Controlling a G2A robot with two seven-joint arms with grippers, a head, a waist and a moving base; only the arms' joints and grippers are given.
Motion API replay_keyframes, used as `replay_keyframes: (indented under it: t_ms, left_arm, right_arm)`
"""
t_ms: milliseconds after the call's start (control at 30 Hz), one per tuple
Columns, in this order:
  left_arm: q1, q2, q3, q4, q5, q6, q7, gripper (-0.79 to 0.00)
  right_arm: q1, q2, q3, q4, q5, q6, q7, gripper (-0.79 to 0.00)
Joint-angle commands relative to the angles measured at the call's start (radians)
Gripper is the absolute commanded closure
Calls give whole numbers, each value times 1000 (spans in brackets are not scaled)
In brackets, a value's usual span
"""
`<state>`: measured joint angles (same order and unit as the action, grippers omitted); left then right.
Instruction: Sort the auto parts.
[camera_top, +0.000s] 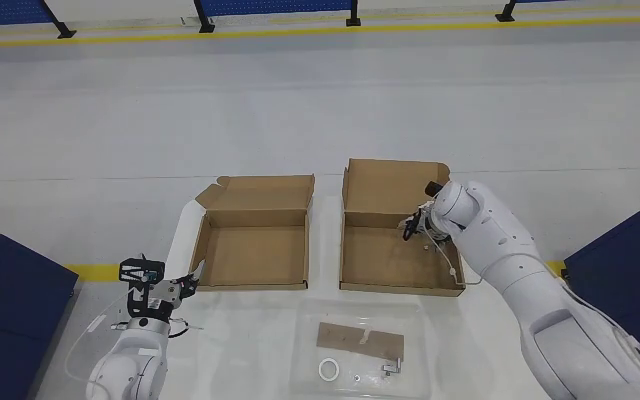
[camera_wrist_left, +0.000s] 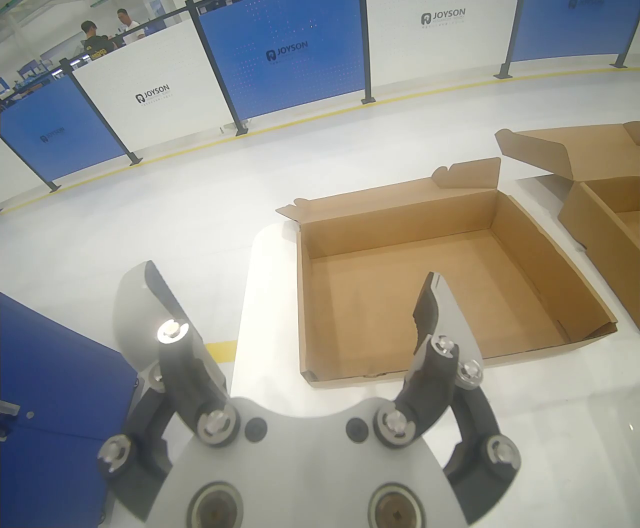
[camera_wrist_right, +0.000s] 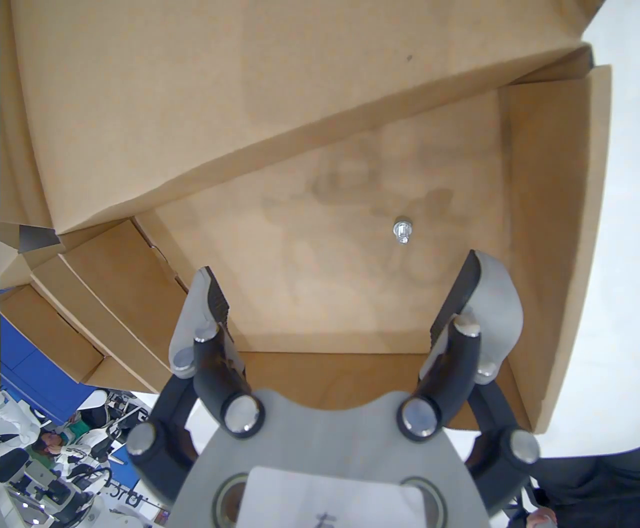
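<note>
hanging over the right box (camera_wrist_right: 550, 200), right gripper (camera_wrist_right: 340, 265) fingers spread; its wrist view catches a bolt (camera_wrist_right: 402, 231) inside; top view adds a tray (camera_top: 420, 345); left gripper (camera_wrist_left: 291, 272) fingers spread

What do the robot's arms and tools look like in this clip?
The left arm and right arm have smooth, rounded white shells. The left tool and right tool each have a silver base plate, black linkages with shiny bolts, and two silver fingers faced with black ridged pads. A white label sits on the right tool's plate.
</note>
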<state>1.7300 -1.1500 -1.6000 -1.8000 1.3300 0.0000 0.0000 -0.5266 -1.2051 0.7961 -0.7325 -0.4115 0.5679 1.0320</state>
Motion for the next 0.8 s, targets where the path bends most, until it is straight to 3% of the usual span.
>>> replay_keyframes:
  t_ms: [0, 233, 333, 667, 767]
  left_arm:
    - [0, 0, 0, 0, 0, 0, 0, -785]
    - [0, 0, 0, 0, 0, 0, 0, -785]
    - [0, 0, 0, 0, 0, 0, 0, -785]
    - [0, 0, 0, 0, 0, 0, 0, -785]
    - [0, 0, 0, 0, 0, 0, 0, -785]
  right_arm:
    - [-11, 1, -12, -33, -25, -41, -1, -785]
    - [-28, 57, 32, -233, -133, -254, 136, -785]
    - [-59, 91, 49, -356, -198, -362, 285, -785]
    - [-61, 95, 51, -366, -211, -368, 301, -785]
    - [-67, 96, 37, -401, -238, -437, 304, -785]
